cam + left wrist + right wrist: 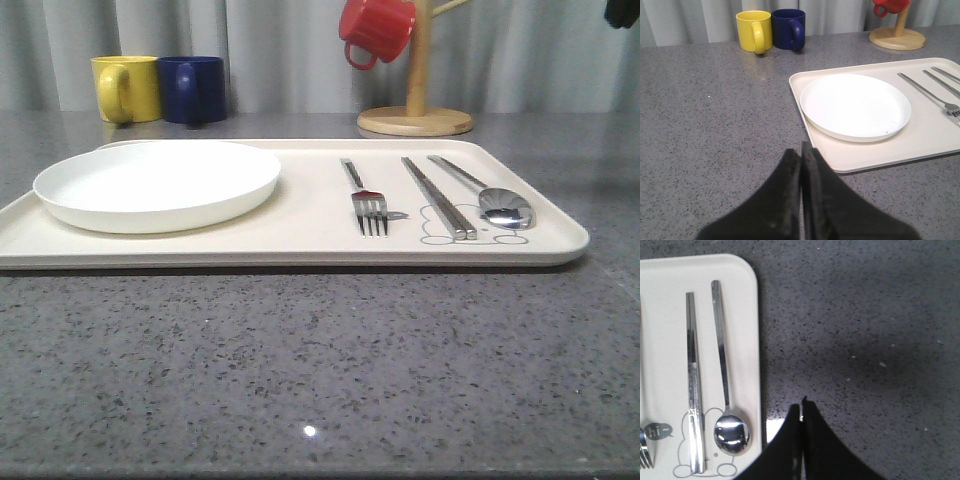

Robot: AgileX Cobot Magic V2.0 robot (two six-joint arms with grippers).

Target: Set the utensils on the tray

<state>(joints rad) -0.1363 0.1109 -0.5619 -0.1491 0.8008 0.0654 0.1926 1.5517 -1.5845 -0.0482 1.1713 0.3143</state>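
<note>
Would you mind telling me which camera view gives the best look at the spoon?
The right wrist view: it looks down on the spoon, showing its full handle and oval bowl lying on the tray beside the chopsticks. The front view shows it whole but foreshortened at a low angle. The left wrist view shows just a handle tip at the frame edge.

A grey speckled counter (300, 370) filled the foreground, catching one small bright glint of light near its front edge. Behind it hung a pale grey curtain (280, 50) in vertical folds. At the back stood a yellow mug (127, 88) touching a blue mug (193, 89), and a wooden rack (416, 100) holding a red mug (375, 30).
</note>
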